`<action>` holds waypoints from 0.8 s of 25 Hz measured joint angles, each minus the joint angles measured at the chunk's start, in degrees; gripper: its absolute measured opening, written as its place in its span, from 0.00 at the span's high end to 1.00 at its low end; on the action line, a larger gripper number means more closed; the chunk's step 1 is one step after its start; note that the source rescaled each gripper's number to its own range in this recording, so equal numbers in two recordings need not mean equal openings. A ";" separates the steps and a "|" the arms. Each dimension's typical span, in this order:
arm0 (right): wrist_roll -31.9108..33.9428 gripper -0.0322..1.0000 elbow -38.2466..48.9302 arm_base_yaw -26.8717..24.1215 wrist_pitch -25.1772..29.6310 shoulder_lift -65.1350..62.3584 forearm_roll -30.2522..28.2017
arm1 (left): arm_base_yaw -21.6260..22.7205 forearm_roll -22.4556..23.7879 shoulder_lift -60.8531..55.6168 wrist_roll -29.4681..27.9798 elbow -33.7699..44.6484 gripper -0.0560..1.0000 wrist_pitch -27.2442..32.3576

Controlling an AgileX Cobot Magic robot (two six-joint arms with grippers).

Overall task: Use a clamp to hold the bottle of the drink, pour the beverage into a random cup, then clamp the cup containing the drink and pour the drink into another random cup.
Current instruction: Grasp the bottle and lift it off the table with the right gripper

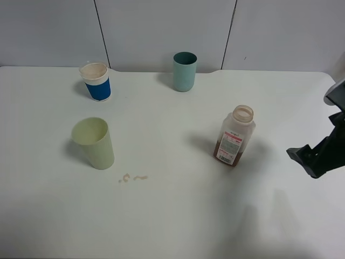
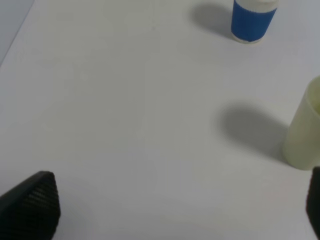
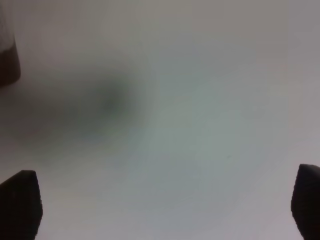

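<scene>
so the right clamp (image 1: 317, 156) sits at the desk's (image 1: 172, 216) 3 o'clock edge, jaws spread wide and holding nothing. The uncapped bottle (image 1: 235, 135) stands near it, toward 9. The left clamp (image 2: 172, 205) hovers over bare desk, jaws gaping empty too. The yellow-green cup (image 1: 94, 143) is at 9 o'clock and the blue-and-white cup (image 1: 97, 81) at 10.

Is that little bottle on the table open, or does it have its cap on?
Open: the bottle stands upright and its wide round neck is bare, with no cap on it.
</scene>
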 joint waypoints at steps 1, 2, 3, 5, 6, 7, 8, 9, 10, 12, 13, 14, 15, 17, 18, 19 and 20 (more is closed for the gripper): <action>-0.45 0.00 0.00 0.00 -0.05 0.78 0.01 | 0.00 0.00 0.00 0.00 0.00 0.00 0.00; -1.36 0.00 0.15 0.00 -0.51 1.81 0.13 | 0.00 0.00 0.00 0.00 0.00 0.00 0.00; -2.10 0.00 0.48 0.00 -1.03 2.77 0.25 | 0.00 0.00 0.00 0.00 0.00 0.00 0.00; -2.92 0.00 0.65 0.11 -1.32 3.94 0.23 | 0.00 0.00 0.00 0.00 0.00 0.00 0.00; -3.93 0.00 0.84 0.68 -2.62 5.89 0.31 | 0.00 0.00 0.00 0.00 0.00 0.00 0.00; -4.02 0.00 0.84 1.17 -3.33 6.75 0.37 | 0.00 0.00 0.00 0.00 0.00 0.00 0.00; -4.17 0.00 0.84 1.57 -3.95 7.60 0.37 | 0.00 0.00 0.00 0.00 0.00 0.00 0.00; -4.29 0.00 0.84 1.88 -4.54 8.40 0.37 | 0.00 0.00 0.00 0.00 0.00 0.00 0.00; -4.29 0.00 0.84 2.03 -5.15 9.09 0.37 | 0.00 0.00 0.00 0.00 0.00 0.00 0.00; -4.29 0.00 0.84 2.31 -6.63 10.60 0.83 | 0.00 0.00 0.00 0.00 0.00 0.00 0.00; -4.29 0.00 0.84 2.31 -7.40 11.21 1.09 | 0.00 0.00 0.00 0.00 0.00 0.00 0.00; -4.29 0.00 0.84 2.31 -8.07 11.96 1.36 | 0.00 0.00 0.00 0.00 0.00 0.00 0.00; -4.29 0.00 0.84 2.31 -8.07 11.96 1.36 | 0.00 0.00 0.00 0.00 0.00 0.00 0.00; -4.29 0.00 0.84 2.31 -9.51 13.29 1.47 | 0.00 0.00 0.00 0.00 0.00 0.00 0.00; -4.29 0.00 0.84 2.31 -10.08 13.69 1.53 | 0.00 0.00 0.00 0.00 0.00 0.00 0.00; -4.29 0.00 0.84 2.52 -10.67 14.06 1.72 | 0.00 0.00 0.00 0.00 0.00 0.00 0.00; -4.29 0.00 0.84 2.93 -11.12 14.33 1.86 | 0.00 0.00 0.00 0.00 0.00 0.00 0.00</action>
